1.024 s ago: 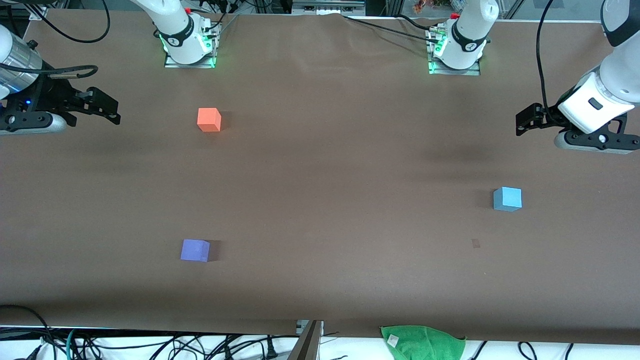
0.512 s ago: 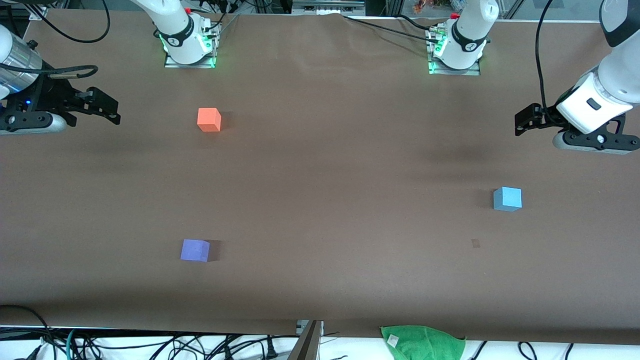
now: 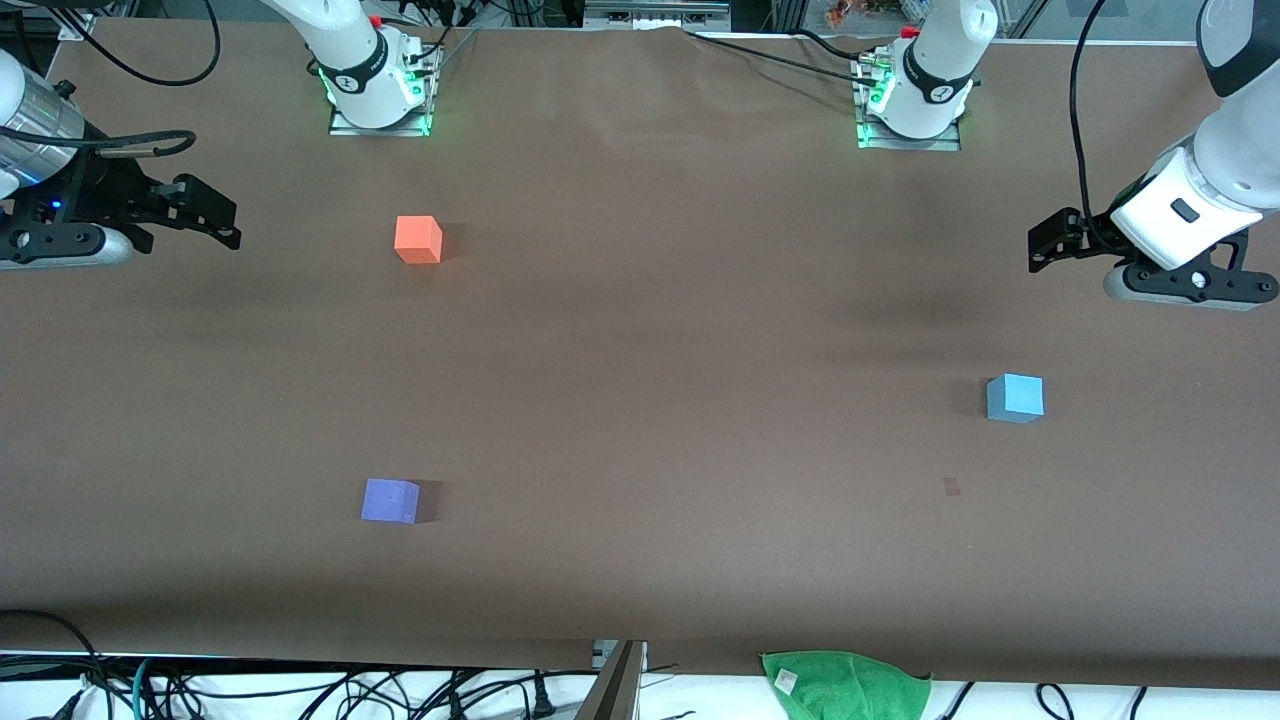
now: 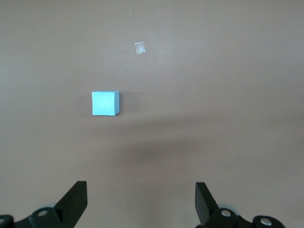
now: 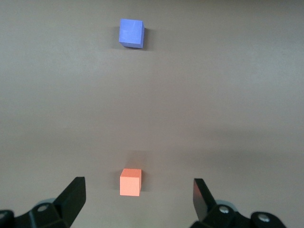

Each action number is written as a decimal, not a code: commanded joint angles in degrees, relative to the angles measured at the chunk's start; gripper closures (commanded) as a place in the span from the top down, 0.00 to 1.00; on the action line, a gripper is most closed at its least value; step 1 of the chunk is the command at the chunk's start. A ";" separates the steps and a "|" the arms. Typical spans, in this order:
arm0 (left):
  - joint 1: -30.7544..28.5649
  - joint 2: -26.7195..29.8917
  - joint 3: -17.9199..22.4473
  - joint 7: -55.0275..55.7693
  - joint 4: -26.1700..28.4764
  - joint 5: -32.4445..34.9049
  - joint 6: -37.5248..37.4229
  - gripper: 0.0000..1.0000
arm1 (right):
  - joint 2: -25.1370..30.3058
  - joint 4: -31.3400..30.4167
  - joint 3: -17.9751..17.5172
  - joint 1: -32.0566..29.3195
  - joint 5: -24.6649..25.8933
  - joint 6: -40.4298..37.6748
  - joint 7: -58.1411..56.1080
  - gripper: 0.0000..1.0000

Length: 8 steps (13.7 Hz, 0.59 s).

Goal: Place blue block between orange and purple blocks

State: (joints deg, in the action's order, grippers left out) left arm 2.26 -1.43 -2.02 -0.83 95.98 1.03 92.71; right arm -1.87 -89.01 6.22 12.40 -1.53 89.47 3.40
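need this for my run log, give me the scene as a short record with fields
blue block: on the table toward the left arm's end, untouched
orange block: toward the right arm's end, near the bases
purple block: nearer the front camera than the orange block, roughly in line with it
gap between orange and purple: bare table
left gripper: open, empty, in the air at its end of the table
right gripper: open, empty, waiting at its end of the table
green cloth: at the table edge nearest the front camera

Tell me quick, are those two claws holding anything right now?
Left gripper: open, holding nothing, up over bare table.
Right gripper: open, holding nothing, up over the table.
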 commanded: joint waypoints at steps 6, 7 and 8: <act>0.29 -0.86 0.00 -0.84 -1.67 0.56 -0.86 1.00 | -0.50 1.21 0.02 0.17 0.74 -0.26 -0.68 1.00; 0.38 -1.03 0.00 -0.84 -1.67 0.56 -0.95 1.00 | -0.59 1.21 0.02 0.17 0.74 -0.18 -0.68 1.00; 0.38 -2.25 0.00 -0.84 -1.67 0.64 -0.95 1.00 | -0.59 1.21 0.02 0.17 0.74 -0.18 -0.68 1.00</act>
State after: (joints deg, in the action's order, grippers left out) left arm 2.26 -1.54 -2.12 -0.83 95.98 1.03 92.69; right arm -1.88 -89.01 6.22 12.40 -1.53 89.49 3.40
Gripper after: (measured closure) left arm 0.000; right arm 0.000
